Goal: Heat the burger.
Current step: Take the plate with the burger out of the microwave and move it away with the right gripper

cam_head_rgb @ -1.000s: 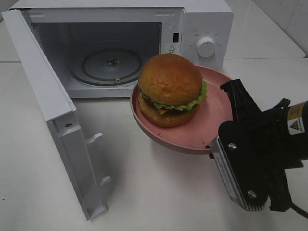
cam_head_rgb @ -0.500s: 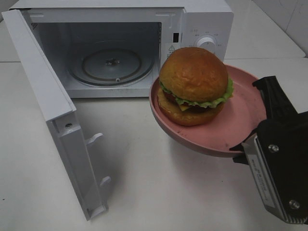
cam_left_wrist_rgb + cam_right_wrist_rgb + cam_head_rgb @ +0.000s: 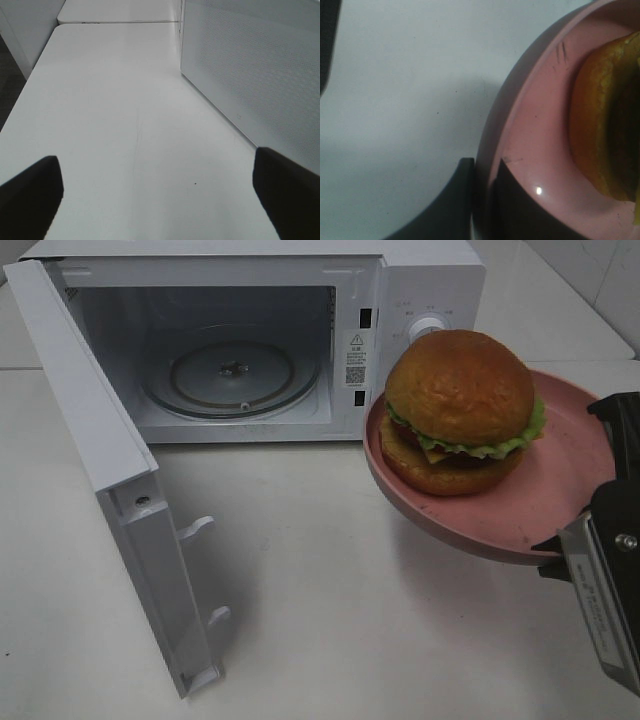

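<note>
Beside one open microwave, one burger on one pink plate, rim pinched by right gripper; left gripper wide, empty.

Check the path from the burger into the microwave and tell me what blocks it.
Nothing visible does. The microwave door is swung wide open and the glass turntable is bare. The burger rides on the pink plate, held by the right gripper in front of the control panel.

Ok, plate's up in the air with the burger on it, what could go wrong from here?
1. The right end effector pinches only the rim of the tilted pink plate; it could slip or tip.
2. The tall burger sits loose and could slide off.
3. The plate hangs in front of the microwave control panel, beside the opening; it could clip the frame.
</note>
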You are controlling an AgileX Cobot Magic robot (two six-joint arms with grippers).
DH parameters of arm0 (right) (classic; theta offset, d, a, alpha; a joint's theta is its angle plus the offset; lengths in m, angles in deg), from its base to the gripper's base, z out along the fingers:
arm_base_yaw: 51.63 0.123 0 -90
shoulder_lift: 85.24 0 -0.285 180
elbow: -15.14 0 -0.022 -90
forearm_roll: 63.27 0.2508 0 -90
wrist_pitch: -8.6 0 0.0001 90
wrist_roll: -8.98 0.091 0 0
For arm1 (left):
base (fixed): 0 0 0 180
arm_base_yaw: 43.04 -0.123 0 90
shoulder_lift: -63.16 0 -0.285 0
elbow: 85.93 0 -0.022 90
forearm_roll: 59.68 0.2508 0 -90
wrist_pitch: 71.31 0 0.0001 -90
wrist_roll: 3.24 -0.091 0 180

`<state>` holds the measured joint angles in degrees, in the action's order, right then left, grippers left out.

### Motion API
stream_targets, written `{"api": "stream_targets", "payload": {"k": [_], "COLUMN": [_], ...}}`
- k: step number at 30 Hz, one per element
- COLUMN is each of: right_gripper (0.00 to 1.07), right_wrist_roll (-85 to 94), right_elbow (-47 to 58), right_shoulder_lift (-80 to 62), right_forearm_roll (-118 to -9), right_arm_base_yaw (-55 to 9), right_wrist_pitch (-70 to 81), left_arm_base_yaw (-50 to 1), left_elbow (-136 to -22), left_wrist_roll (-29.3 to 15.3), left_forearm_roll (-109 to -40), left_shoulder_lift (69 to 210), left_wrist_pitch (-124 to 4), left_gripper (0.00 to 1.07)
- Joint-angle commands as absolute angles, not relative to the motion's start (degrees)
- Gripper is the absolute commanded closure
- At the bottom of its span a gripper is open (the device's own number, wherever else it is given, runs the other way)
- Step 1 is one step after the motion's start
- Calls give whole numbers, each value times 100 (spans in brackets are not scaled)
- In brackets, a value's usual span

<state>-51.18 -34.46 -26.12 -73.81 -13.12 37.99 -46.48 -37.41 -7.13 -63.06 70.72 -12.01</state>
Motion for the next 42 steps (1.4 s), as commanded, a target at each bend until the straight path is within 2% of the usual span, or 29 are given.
{"api": "stream_targets", "payload": {"k": [1, 8, 10, 18, 42], "right_gripper": [107, 107, 107, 107, 107], "right_wrist_roll": [-4603, -3692, -2844, -1371, 1975], "right_elbow": [-3395, -3395, -3395, -3395, -3395], "right_shoulder_lift": [-2743, -2743, -2743, -2738, -2720], "right_forearm_roll": [-7730, -8447, -8997, -9827, -10996], "right_arm_base_yaw": [-1358, -1358, -1358, -1358, -1358], "right_wrist_pitch": [3644, 3828, 3954, 4446, 5770], "left_arm_base_yaw": [-4602, -4602, -4602, -4602, -4602], "left_elbow": [-3718, -3718, -3718, -3718, -3718], "left_wrist_roll": [-685, -685, -685, -685, -685], "left_forearm_roll": [-6312, -6312, -6312, -6312, -6312], "left_shoulder_lift": [6940, 6940, 6940, 6940, 6940], "left_wrist_pitch": [-1235, -1235, -1235, -1235, -1235], "left_gripper": [9, 9, 9, 9, 9]}}
